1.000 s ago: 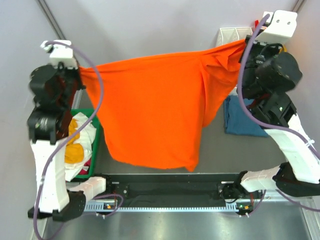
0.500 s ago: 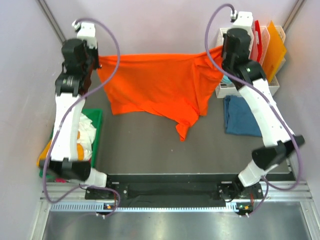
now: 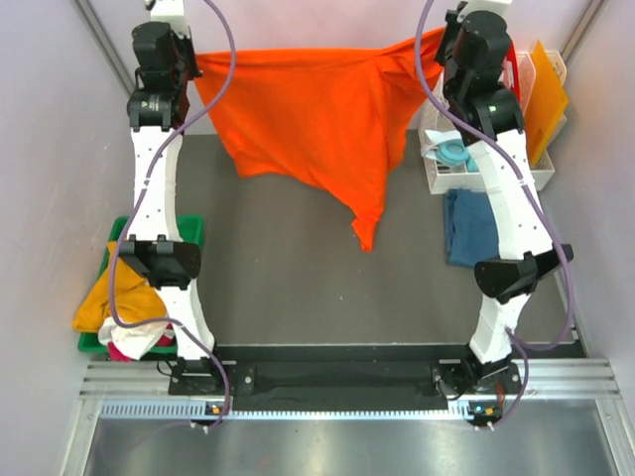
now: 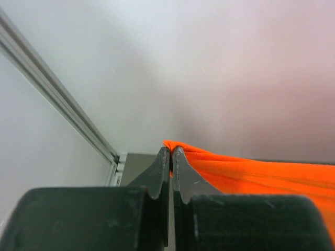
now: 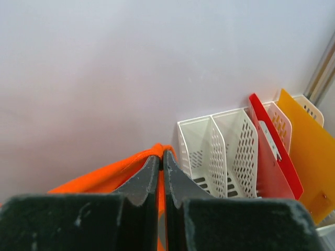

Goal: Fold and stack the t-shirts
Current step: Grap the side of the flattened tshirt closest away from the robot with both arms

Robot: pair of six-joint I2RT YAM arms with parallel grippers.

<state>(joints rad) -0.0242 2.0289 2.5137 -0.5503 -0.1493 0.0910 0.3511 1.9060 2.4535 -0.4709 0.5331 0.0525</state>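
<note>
Orange shirt (image 3: pixel 308 109): hung stretched over far end of table (image 3: pixel 298 288), one corner drooping twd centre.
L gripper (image 4: pixel 171 151): clamped on shirt's left corner.
R gripper (image 5: pixel 161 154): clamped on right corner.
Blue shirt (image 3: pixel 468 228): lay folded, table's right side.

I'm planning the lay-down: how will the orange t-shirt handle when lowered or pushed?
Probably floppy: the orange t-shirt sags to a hanging point between the left gripper and right gripper. Likely light, since two small corner pinches carry it. Pushed, it would probably bunch, not slide.
</note>
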